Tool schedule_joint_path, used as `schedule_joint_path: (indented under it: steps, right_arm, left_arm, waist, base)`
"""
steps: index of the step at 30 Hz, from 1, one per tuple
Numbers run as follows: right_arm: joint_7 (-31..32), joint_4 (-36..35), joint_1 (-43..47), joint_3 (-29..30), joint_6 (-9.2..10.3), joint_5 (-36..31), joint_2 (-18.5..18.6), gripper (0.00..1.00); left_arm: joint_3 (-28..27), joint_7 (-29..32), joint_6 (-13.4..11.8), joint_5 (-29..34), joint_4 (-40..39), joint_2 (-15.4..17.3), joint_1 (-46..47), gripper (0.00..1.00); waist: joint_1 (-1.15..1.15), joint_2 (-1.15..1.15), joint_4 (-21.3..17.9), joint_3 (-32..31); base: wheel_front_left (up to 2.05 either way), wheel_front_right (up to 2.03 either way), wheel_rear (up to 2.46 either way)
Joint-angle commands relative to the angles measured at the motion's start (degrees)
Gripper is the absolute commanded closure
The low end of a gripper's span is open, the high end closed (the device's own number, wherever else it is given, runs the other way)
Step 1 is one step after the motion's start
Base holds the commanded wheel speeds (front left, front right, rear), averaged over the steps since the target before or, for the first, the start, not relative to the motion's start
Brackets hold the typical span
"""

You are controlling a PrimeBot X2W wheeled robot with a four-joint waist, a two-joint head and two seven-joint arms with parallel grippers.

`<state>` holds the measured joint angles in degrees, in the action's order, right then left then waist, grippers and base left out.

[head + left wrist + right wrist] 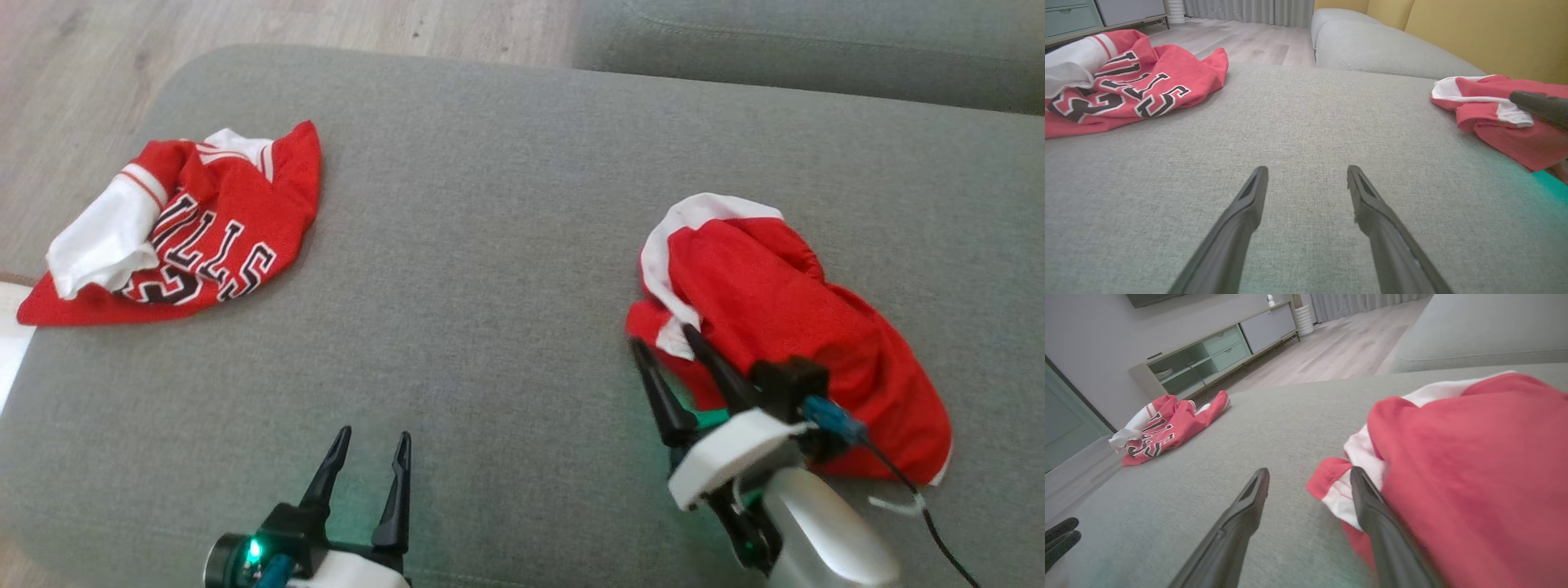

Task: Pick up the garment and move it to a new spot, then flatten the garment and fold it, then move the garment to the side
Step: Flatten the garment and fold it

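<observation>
- The grey sofa cushion point(506, 245) carries everything. Its broad bare middle looks like the obvious new spot for the move.
- The plain red garment point(784, 302) lies crumpled on the cushion's right side, with its white-trimmed edge turned toward the middle. I take this as the piece in hand, not yet lifted.
- A second red piece, the lettered jersey point(229, 220), sits bunched at the far left corner, well apart from the first.
- The right gripper point(663, 336) is at the plain garment's near-left edge with its jaws spread wide and holding nothing. One finger lies over the white trim and the other over bare cushion. I cannot tell whether either touches the cloth.
- To grasp well, I'd sink the jaws so both layers of that edge fall between them, close firmly, then lift high enough that the trailing cloth clears the cushion before carrying it left.
- The left gripper point(374, 433) hovers over bare cushion near the front, jaws wide and empty. It would have to move right to take a second corner for flattening.
- The jersey's black block lettering point(214, 263), outlined in white, reads "ULLS" on a downward slant. A fold hides the first letter, so it is probably "BULLS".
</observation>
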<state>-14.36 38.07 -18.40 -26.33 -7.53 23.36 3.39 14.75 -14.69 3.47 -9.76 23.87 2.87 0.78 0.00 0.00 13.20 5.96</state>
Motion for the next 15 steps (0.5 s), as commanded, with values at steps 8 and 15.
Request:
schedule_joint_path:
  steps: [8,15]
  right_arm:
    - [-0.6,-0.2,0.9,5.1,0.04,-6.2,-0.5,0.0]
    - [-0.6,1.8,-1.1,3.3,0.04,-6.2,-0.5,0.0]
  left_arm:
    - [-1.4,-0.3,-0.3,-0.8,-0.8,0.0,1.4,0.0]
    - [-0.9,-0.3,-0.5,-1.0,-0.5,0.0,2.1,0.0]
  waist:
    - [0.0,0.0,-0.3,0.3]
    - [0.0,0.0,1.4,1.1]
  base:
    - [0.0,0.0,0.0]
    - [0.0,0.0,0.0]
